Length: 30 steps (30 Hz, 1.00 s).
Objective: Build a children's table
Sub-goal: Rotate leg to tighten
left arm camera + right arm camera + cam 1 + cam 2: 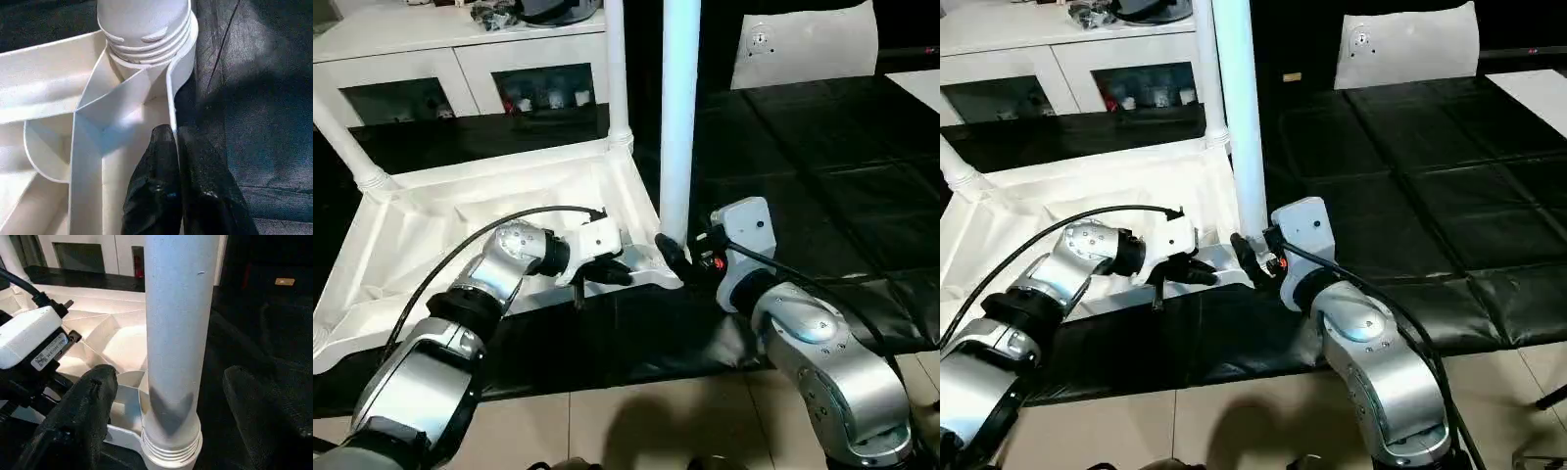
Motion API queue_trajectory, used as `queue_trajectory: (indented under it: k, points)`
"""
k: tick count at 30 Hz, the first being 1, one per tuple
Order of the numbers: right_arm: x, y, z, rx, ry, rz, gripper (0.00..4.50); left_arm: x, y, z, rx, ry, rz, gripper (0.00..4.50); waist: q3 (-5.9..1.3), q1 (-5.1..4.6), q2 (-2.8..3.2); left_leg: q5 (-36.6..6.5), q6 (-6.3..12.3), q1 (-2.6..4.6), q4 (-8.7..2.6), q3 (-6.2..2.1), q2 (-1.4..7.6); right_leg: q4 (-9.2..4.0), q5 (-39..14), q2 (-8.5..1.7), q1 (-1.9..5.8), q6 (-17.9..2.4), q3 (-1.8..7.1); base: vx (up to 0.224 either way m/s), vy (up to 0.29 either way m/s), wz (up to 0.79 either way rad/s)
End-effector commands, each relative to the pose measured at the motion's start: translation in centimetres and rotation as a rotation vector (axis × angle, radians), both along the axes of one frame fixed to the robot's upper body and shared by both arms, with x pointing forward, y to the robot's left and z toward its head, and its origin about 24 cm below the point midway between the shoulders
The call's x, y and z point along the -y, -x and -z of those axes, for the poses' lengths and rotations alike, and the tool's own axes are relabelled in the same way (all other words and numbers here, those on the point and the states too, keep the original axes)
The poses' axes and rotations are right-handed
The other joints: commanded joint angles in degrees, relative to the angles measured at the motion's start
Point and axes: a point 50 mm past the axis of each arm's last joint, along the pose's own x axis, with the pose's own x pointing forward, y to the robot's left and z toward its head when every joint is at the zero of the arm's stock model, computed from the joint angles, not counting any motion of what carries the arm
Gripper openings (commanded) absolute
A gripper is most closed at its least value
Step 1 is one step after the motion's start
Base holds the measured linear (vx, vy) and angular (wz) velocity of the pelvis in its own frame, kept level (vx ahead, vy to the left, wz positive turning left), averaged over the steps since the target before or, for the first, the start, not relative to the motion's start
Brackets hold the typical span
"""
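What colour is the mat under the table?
Black, quilted mat; it shows best in the right eye view.

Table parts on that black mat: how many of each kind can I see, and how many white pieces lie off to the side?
Tabletop, upside down: 1
Legs standing in its corner sockets: 3, near leg, far leg, left leg
White panel lying apart at the back: 1
Total: 5
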Motion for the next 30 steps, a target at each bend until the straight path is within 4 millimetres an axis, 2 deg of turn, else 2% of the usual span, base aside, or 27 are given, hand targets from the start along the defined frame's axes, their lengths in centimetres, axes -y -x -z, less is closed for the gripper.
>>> queue_trajectory:
  k: [1, 2, 3, 6, 7, 11, 12, 14, 15, 16, 17, 18, 19, 21, 22, 23, 24, 25, 26, 27, 28, 30]
  points:
    - [0.0, 0.0, -0.4, 0.012, -0.005, 0.0, 3.72, 0.2, -0.6, -1.4, 0.058, -0.003, 0.018, 0.0, -4.31, -0.1, -0.34, -9.8, 2.3, 1.05, -4.15, -3.42, 5.44, -3.85, -12.8, -5.47, 3.45, -7.1, 4.52, 0.0, 0.0, 0.0]
    - [0.0, 0.0, -0.4, 0.014, -0.003, 0.0, 3.72, 0.1, -0.6, -1.4, 0.058, -0.003, 0.018, 0.0, -4.29, -0.14, -0.45, -10.1, 2.23, 1.06, -4.2, -3.43, 5.47, -3.96, -13.0, -5.44, 3.41, -7.0, 4.51, 0.0, 0.0, 0.0]
    - [-0.1, 0.0, -0.6, 0.021, -0.011, 0.009, 3.72, -0.2, -0.5, -1.3, 0.053, -0.006, 0.018, 0.0, -4.3, -0.16, -0.04, -10.5, 1.94, 1.15, -4.23, -3.47, 5.5, -4.02, -12.9, -5.36, 3.32, -7.0, 4.46, 0.0, 0.0, 0.0]
    - [-0.1, 0.1, -0.6, 0.022, -0.017, 0.014, 3.72, -0.4, -0.4, -1.3, 0.05, -0.008, 0.019, 0.0, -4.36, -0.25, -0.2, -10.6, 1.86, 1.06, -4.21, -3.49, 5.43, -3.84, -11.6, -5.42, 3.46, -7.5, 4.48, 0.0, 0.0, 0.0]
    - [-0.1, 0.1, -0.7, 0.022, -0.02, 0.016, 3.72, -0.4, -0.4, -1.2, 0.046, -0.011, 0.021, 0.0, -4.39, -0.15, 0.19, -10.5, 1.79, 1.12, -4.18, -3.51, 5.41, -3.79, -11.4, -5.46, 3.47, -7.5, 4.46, 0.0, 0.0, 0.0]
    - [-0.3, 0.3, -0.6, 0.018, -0.026, 0.016, 3.72, -0.4, -0.3, -1.0, 0.041, -0.014, 0.027, 0.0, -4.38, -0.25, 0.17, -11.2, 1.45, 1.08, -4.29, -3.56, 5.43, -3.79, -10.8, -5.39, 3.53, -7.8, 4.44, 0.0, 0.0, 0.0]
    - [-0.4, 0.4, -0.6, 0.014, -0.033, 0.017, 3.72, -0.2, -0.3, -1.0, 0.038, -0.012, 0.03, 0.0, -4.4, -0.22, 0.35, -11.3, 1.37, 1.11, -4.28, -3.58, 5.43, -3.72, -10.7, -5.4, 3.56, -7.9, 4.42, 0.0, 0.0, 0.0]
    - [-0.4, 0.4, -0.6, 0.013, -0.036, 0.018, 3.72, -0.2, -0.3, -1.1, 0.037, -0.011, 0.031, 0.0, -4.41, -0.27, 0.25, -11.4, 1.33, 1.13, -4.31, -3.58, 5.45, -3.71, -10.2, -5.35, 3.54, -8.1, 4.43, 0.0, 0.0, 0.0]
    - [-0.5, 0.5, -0.5, 0.008, -0.04, 0.014, 3.72, -0.2, -0.3, -1.0, 0.035, -0.012, 0.032, 0.0, -4.43, -0.28, -0.2, -11.3, 1.41, 1.05, -4.32, -3.56, 5.47, -3.7, -10.0, -5.36, 3.61, -8.1, 4.45, 0.0, 0.0, 0.0]
    - [-0.6, 0.5, -0.5, 0.008, -0.041, 0.013, 3.72, -0.2, -0.3, -1.0, 0.035, -0.012, 0.032, 0.0, -4.44, -0.17, 0.07, -10.9, 1.42, 1.11, -4.28, -3.57, 5.49, -3.56, -9.8, -5.47, 3.57, -8.3, 4.49, 0.0, 0.0, 0.0]
    - [-0.7, 0.6, -0.4, 0.006, -0.045, 0.007, 3.72, -0.2, -0.3, -1.0, 0.037, -0.012, 0.03, 0.0, -4.42, -0.18, -0.21, -10.9, 1.54, 1.08, -4.3, -3.53, 5.49, -3.59, -9.7, -5.45, 3.58, -8.4, 4.49, 0.0, 0.0, 0.0]
    - [-0.8, 0.5, -0.4, 0.002, -0.051, -0.005, 3.72, -0.1, -0.3, -1.0, 0.037, -0.01, 0.026, 0.0, -4.42, -0.11, -0.09, -10.8, 1.62, 1.11, -4.25, -3.5, 5.48, -3.56, -9.9, -5.51, 3.57, -8.4, 4.52, 0.0, 0.0, 0.0]
    - [-0.8, 0.4, -0.3, 0.0, -0.051, -0.017, 3.72, -0.1, -0.3, -1.0, 0.038, -0.012, 0.027, 0.0, -4.39, -0.04, 0.27, -10.9, 1.6, 1.1, -4.25, -3.54, 5.45, -3.53, -10.1, -5.52, 3.58, -8.4, 4.48, 0.0, 0.0, 0.0]
    - [-0.8, 0.4, -0.3, 0.0, -0.046, -0.026, 3.72, -0.1, -0.2, -0.9, 0.039, -0.016, 0.03, 0.0, -4.4, -0.12, 0.1, -11.2, 1.51, 1.11, -4.29, -3.57, 5.5, -3.63, -10.3, -5.44, 3.61, -8.1, 4.46, 0.0, 0.0, 0.0]
    - [-0.8, 0.4, -0.3, 0.0, -0.048, -0.042, 3.72, -0.1, -0.2, -0.9, 0.037, -0.018, 0.037, 0.0, -4.39, -0.05, 0.57, -11.2, 1.41, 1.12, -4.26, -3.61, 5.47, -3.53, -10.2, -5.47, 3.62, -8.1, 4.44, 0.0, 0.0, 0.0]
    - [-0.8, 0.4, -0.3, -0.001, -0.051, -0.052, 3.72, -0.1, -0.1, -0.9, 0.036, -0.019, 0.043, 0.0, -4.42, -0.13, 0.28, -11.2, 1.46, 1.12, -4.3, -3.61, 5.53, -3.6, -9.7, -5.41, 3.64, -8.1, 4.46, 0.0, 0.0, 0.0]
    - [-0.8, 0.4, -0.3, -0.001, -0.051, -0.052, 3.72, -0.1, -0.1, -0.9, 0.036, -0.019, 0.043, 0.0, -4.44, -0.12, 0.28, -11.1, 1.47, 1.09, -4.29, -3.62, 5.53, -3.55, -9.4, -5.48, 3.68, -8.2, 4.48, 0.0, 0.0, 0.0]
    - [-0.5, 0.4, -0.3, 0.001, -0.059, -0.085, 3.72, 0.1, 0.1, -0.9, 0.027, -0.012, 0.065, 0.0, -4.49, -0.19, -0.47, -10.8, 1.76, 1.03, -4.26, -3.5, 5.53, -3.55, -8.9, -5.45, 3.77, -8.3, 4.5, 0.0, 0.0, 0.0]
    - [-0.3, 0.3, -0.3, 0.004, -0.058, -0.09, 3.72, 0.1, 0.1, -0.9, 0.027, -0.013, 0.069, 0.0, -4.55, 0.01, -0.06, -10.0, 2.18, 1.0, -4.09, -3.5, 5.48, -3.29, -8.3, -5.63, 3.83, -8.6, 4.55, 0.0, 0.0, 0.0]
    - [0.0, 0.2, -0.3, 0.01, -0.056, -0.097, 3.72, 0.2, 0.0, -1.0, 0.028, -0.016, 0.075, 0.0, -4.51, 0.09, -0.06, -9.8, 2.36, 0.96, -4.08, -3.49, 5.51, -3.4, -8.3, -5.64, 3.88, -8.5, 4.52, 0.0, 0.0, 0.0]
    - [0.2, 0.1, -0.4, 0.012, -0.055, -0.1, 3.72, 0.2, 0.0, -1.1, 0.029, -0.017, 0.077, 0.0, -4.55, -0.01, -1.05, -9.4, 2.72, 0.92, -4.08, -3.33, 5.53, -3.43, -8.3, -5.56, 3.83, -8.6, 4.58, 0.0, 0.0, 0.0]
    - [0.9, -0.1, -0.3, 0.015, -0.048, -0.126, 3.72, 0.0, 0.1, -1.1, 0.034, -0.039, 0.091, 0.0, -4.49, 0.53, -0.82, -8.5, 3.25, 0.96, -3.96, -3.34, 5.58, -3.31, -9.6, -5.79, 3.77, -8.6, 4.58, 0.0, 0.0, 0.0]
